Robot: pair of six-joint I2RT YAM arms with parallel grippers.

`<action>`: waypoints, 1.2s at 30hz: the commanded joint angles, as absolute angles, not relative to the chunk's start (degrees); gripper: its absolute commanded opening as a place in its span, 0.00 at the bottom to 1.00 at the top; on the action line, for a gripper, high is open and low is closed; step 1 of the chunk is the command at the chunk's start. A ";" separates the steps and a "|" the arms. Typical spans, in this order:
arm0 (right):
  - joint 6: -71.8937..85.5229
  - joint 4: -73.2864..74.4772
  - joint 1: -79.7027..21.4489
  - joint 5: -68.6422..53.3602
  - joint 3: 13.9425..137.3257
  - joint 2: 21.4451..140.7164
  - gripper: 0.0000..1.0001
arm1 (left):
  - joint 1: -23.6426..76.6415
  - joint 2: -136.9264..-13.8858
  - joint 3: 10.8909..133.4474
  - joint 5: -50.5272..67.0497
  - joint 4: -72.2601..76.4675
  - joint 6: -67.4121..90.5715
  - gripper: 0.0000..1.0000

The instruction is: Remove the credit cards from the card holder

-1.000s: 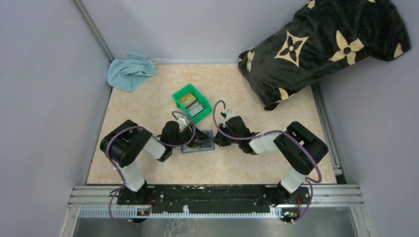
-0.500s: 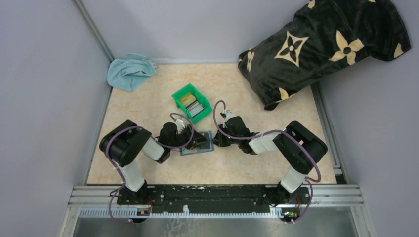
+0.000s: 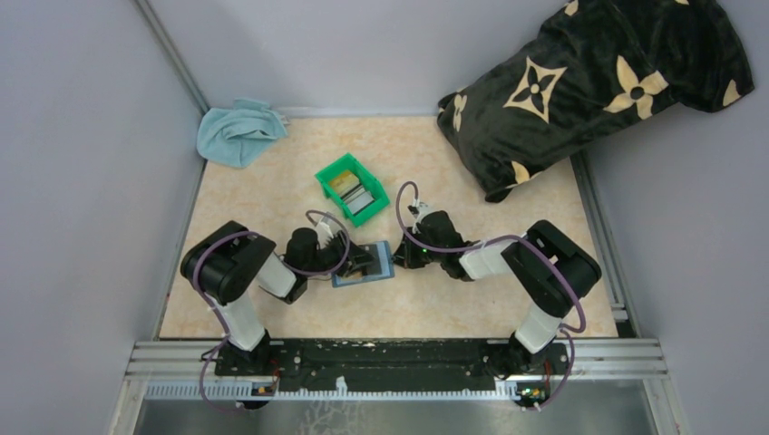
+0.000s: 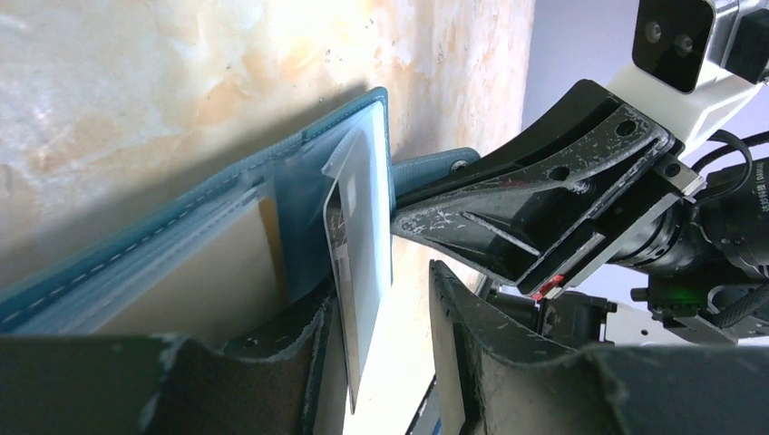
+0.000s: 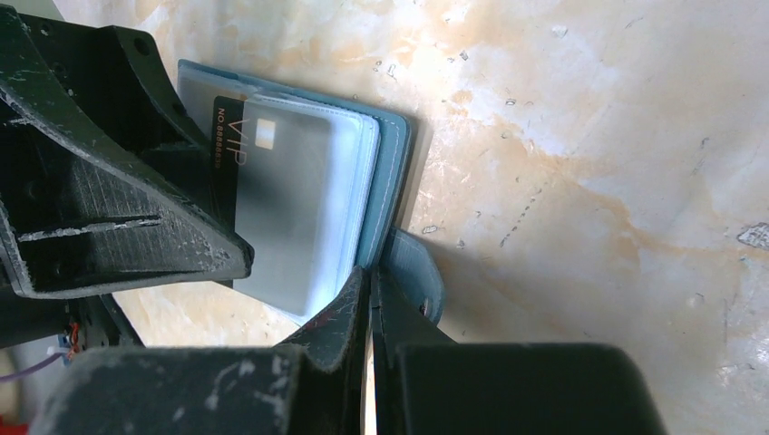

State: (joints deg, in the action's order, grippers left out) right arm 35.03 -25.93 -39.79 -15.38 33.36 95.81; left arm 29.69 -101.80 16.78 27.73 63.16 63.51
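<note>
The left end effector [image 3: 355, 259] overlaps the card holder [image 3: 380, 267].

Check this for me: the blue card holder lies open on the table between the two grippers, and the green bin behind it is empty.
Wrong about the bin. The green bin is not empty: the top external view shows cards lying in it. The rest stands.

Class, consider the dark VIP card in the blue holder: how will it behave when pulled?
Probably stiff: the VIP card shows straight, unbent edges. Likely slippery, its face looking smooth. The soft holder may drag along unless the right hand pins its tab.
</note>
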 commanded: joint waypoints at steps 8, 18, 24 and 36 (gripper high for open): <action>33.17 -20.26 -37.81 -14.08 30.81 98.52 0.00 | 26.77 -99.99 12.93 29.59 67.32 62.66 0.37; 32.98 -21.09 -37.62 -14.25 31.20 100.49 0.00 | 24.71 -98.52 11.13 29.75 66.46 61.65 0.29; 32.63 -21.09 -37.62 -14.02 31.29 101.03 0.00 | 24.50 -96.54 10.57 29.08 63.36 59.91 0.00; 32.46 -21.15 -37.63 -14.12 31.75 101.22 0.00 | 24.40 -82.49 10.02 22.51 45.80 53.78 0.00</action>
